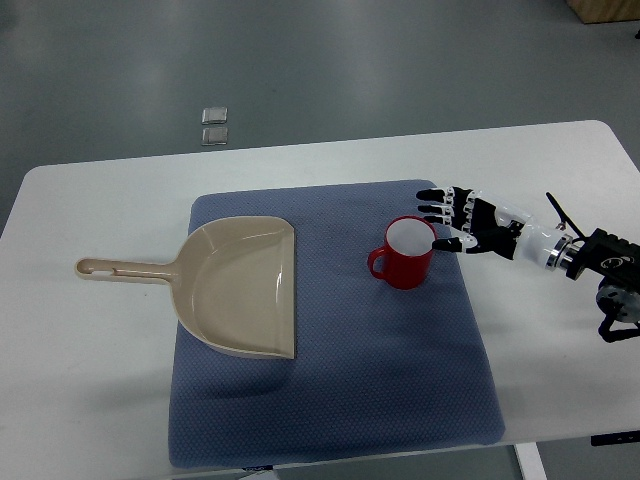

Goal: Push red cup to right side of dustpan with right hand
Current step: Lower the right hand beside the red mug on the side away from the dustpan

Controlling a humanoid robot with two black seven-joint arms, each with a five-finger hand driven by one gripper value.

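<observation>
A red cup (404,256) with a white inside stands upright on the blue mat (330,400), its handle pointing left. A beige dustpan (235,285) lies on the left part of the mat, its handle pointing left over the white table and its open mouth facing right toward the cup. My right hand (452,220) comes in from the right edge, fingers spread and holding nothing. Its fingertips (441,243) reach the cup's right rim; touching or a hair apart, I cannot tell. The left arm is out of view.
The white table (90,200) ends at the far edge just beyond the mat, with grey floor behind. Two small square floor plates (214,126) lie beyond the table. A gap of mat lies between dustpan and cup.
</observation>
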